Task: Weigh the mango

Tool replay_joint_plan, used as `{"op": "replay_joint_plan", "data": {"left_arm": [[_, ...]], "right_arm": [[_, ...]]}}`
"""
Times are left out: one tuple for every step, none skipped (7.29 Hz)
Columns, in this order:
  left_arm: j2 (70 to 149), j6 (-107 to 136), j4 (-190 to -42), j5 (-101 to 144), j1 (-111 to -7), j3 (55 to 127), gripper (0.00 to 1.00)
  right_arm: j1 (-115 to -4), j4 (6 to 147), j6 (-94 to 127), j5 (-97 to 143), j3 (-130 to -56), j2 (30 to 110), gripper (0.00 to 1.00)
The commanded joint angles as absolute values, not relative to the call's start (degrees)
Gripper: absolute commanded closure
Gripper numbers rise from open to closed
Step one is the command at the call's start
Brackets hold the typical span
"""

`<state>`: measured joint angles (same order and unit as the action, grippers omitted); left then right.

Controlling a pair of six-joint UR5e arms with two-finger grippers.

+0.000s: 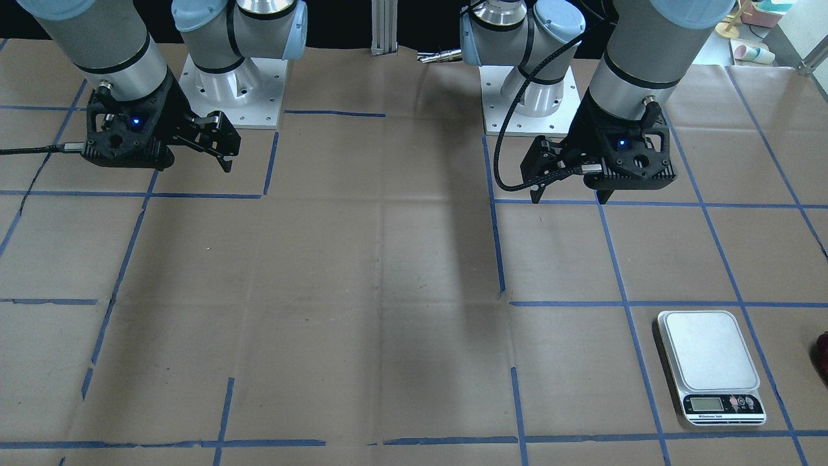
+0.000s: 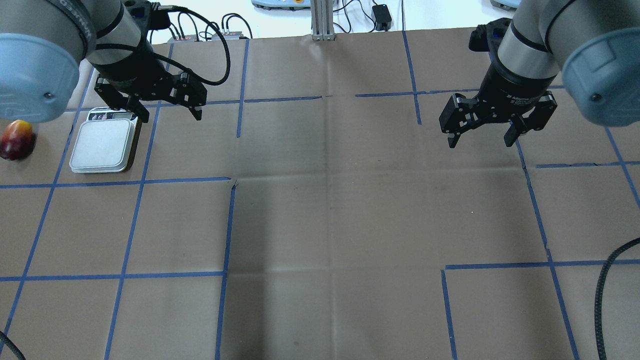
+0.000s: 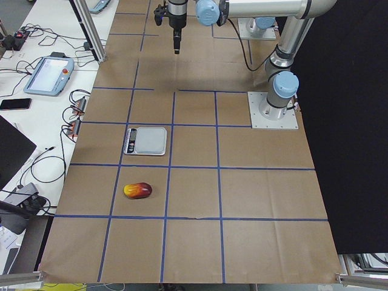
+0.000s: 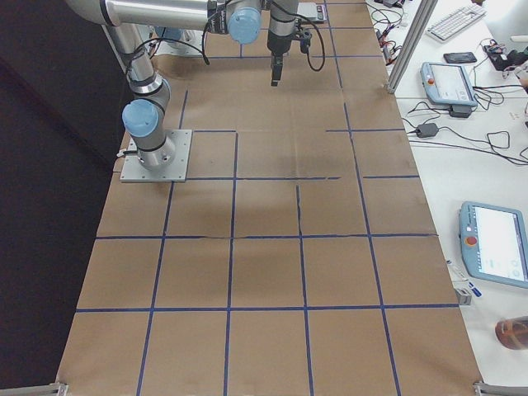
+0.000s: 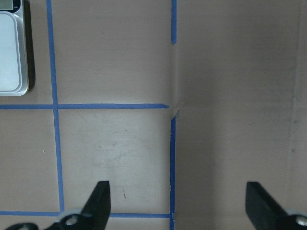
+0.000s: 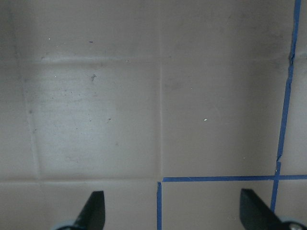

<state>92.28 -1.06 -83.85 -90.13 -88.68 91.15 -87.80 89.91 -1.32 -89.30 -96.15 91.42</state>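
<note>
The left gripper (image 2: 171, 116) has its jaws spread wide and holds nothing. It points down above the table (image 2: 330, 225), near the scale (image 2: 102, 147). The right gripper (image 2: 480, 143) is spread wide too, with nothing in it, and hangs well apart on the other side. The mango (image 2: 17, 141) lies on the table near the scale, not touching it.

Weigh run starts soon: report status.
Left gripper open, empty. Right gripper open, empty. Mango lying apart from scale, untouched. Scale platform bare; nothing between them.
</note>
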Motion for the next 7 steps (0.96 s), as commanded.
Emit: {"op": "replay_joint_plan", "data": {"left_arm": [[92.2, -1.1, -83.8, -89.9, -88.7, 91.1, 0.0], [92.2, -1.1, -83.8, -89.9, -88.7, 91.1, 0.0], [92.1, -1.1, -83.8, -90.0, -88.7, 91.1, 0.0], [92.1, -1.1, -83.7, -90.0, -88.7, 91.1, 0.0], [92.0, -1.7, -83.7, -90.0, -88.4, 90.9, 0.0], [91.9, -2.5, -83.6, -89.9, -86.5, 90.6, 0.0], [91.9, -5.8, -83.8, -89.6, -82.4, 89.8, 0.0]], "right_arm": [[-87.8, 89.9, -1.3, -89.3, -96.2, 91.4, 0.0], [-87.8, 89.9, -1.3, -89.3, -96.2, 91.4, 0.0], [-87.8, 89.9, -1.3, -89.3, -96.2, 91.4, 0.0], [-87.8, 89.9, -1.3, -89.3, -96.2, 91.4, 0.0], [-87.8, 89.9, -1.3, -89.3, -96.2, 91.4, 0.0], [-87.8, 89.9, -1.3, -89.3, -96.2, 91.4, 0.0], [-87.8, 89.9, -1.3, -89.3, -96.2, 91.4, 0.0]]}}
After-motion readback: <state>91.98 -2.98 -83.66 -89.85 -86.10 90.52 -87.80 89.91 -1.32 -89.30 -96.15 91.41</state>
